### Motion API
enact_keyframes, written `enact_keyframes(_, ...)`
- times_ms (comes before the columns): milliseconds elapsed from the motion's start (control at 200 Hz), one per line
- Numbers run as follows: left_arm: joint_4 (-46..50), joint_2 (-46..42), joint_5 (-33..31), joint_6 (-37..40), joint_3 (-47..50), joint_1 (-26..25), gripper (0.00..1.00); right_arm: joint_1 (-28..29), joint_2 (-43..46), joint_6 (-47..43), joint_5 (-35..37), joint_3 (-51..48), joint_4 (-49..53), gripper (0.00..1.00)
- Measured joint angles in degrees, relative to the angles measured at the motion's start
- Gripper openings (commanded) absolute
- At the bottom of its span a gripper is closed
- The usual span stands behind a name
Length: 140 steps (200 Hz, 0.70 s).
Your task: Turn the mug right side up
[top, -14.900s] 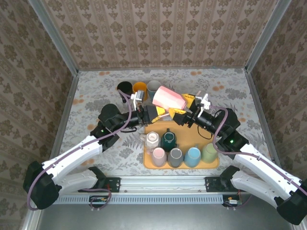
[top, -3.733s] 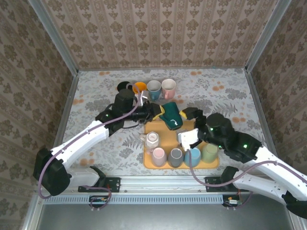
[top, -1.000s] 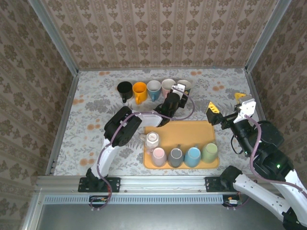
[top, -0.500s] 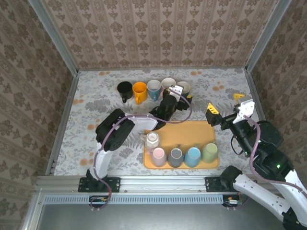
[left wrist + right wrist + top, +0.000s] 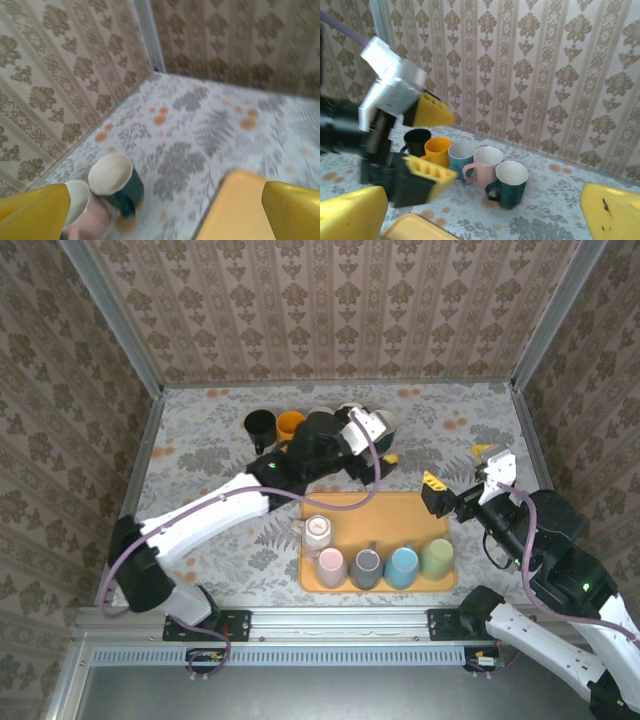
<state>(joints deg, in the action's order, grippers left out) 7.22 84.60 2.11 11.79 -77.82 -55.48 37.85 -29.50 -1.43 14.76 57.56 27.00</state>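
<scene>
Mug (image 5: 509,184), dark green, stands upright just beyond the left gripper (image 5: 165,200), whose jaws are spread and empty. It ends the far row on the counter (image 5: 480,410), beside a pink mug (image 5: 485,162). The right gripper (image 5: 458,468) gapes too. The mug is probably rigid, glazed and chippable, so pinch one wall over the rim.

Tray (image 5: 385,508): far half bare, reachable from above. Tray mugs (image 5: 365,568) crowd its near edge, blocking a low approach from the bottom of the frame. Back row of mugs (image 5: 485,162) stands at upper centre, and the left arm (image 5: 230,502) crosses over it from lower left. Right gripper (image 5: 457,468), jaws spread, hangs by the tray's right corner. Table (image 5: 470,415) is bare at upper right and along the left.
</scene>
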Motion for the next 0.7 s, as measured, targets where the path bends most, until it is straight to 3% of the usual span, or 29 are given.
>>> enact_keyframes(110, 12.3, -4.4, 6.3, 7.2, -0.1, 4.7, 0.98, 0.0, -0.2, 1.5, -0.2, 0.4, 1.9, 1.0)
enact_keyframes(345, 27.7, -17.5, 14.7, 29.3, 7.6, 11.6, 0.88, 0.0, 0.2, 4.5, -1.2, 2.8, 3.3, 1.0)
enact_keyframes(515, 41.7, -11.3, 16.4, 40.1, 1.6, 11.8, 0.88, 0.0, 0.8, 6.4, -4.3, 2.6, 4.3, 1.0)
enact_keyframes(700, 49.9, -3.1, 14.3, 46.6, 0.2, 8.5, 0.92, 0.0, 2.6, 7.5, -6.3, 0.8, 5.0, 1.0)
